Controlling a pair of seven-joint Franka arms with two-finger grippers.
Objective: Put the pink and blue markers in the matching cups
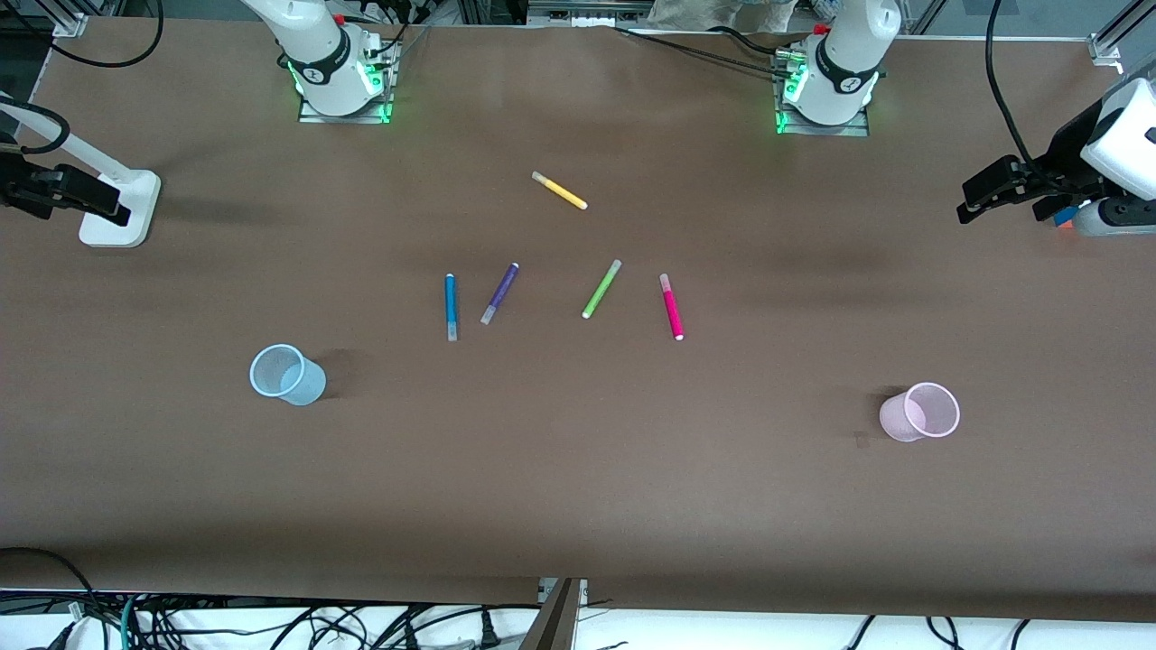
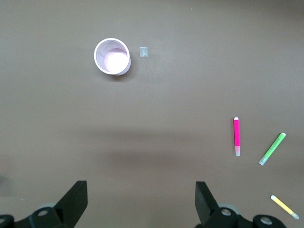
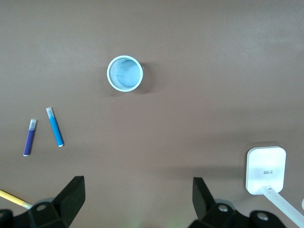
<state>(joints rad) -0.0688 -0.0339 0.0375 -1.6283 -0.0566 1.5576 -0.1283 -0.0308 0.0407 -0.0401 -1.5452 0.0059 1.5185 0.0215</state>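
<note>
Here, nothing has been picked up yet. The pink marker [image 1: 671, 306] lies flat near the middle of the table, with the blue marker [image 1: 450, 306] lying level with it toward the right arm's end. Between them lie a purple marker [image 1: 499, 292] and a green marker [image 1: 601, 288], and a yellow marker [image 1: 559, 190] sits farther from the front camera than all four. The blue cup [image 1: 287, 375] stands upright toward the right arm's end, nearer the front camera than the markers; the pink cup [image 1: 919, 412] stands likewise toward the left arm's end.

The left gripper [image 2: 141, 199] hangs high over its end of the table, jaws spread wide and holding nothing. The right gripper [image 3: 137, 199] hangs high over its own end, jaws equally wide and empty.

To do the first step well, each arm would probably take the marker nearer its own cup, closing across the barrel's narrow width near the middle, and avoid nudging the purple or green neighbours.

The table [image 1: 578, 506] is covered in plain brown material. A white camera stand [image 1: 117, 208] rests at one edge, and cables trail along the front.
</note>
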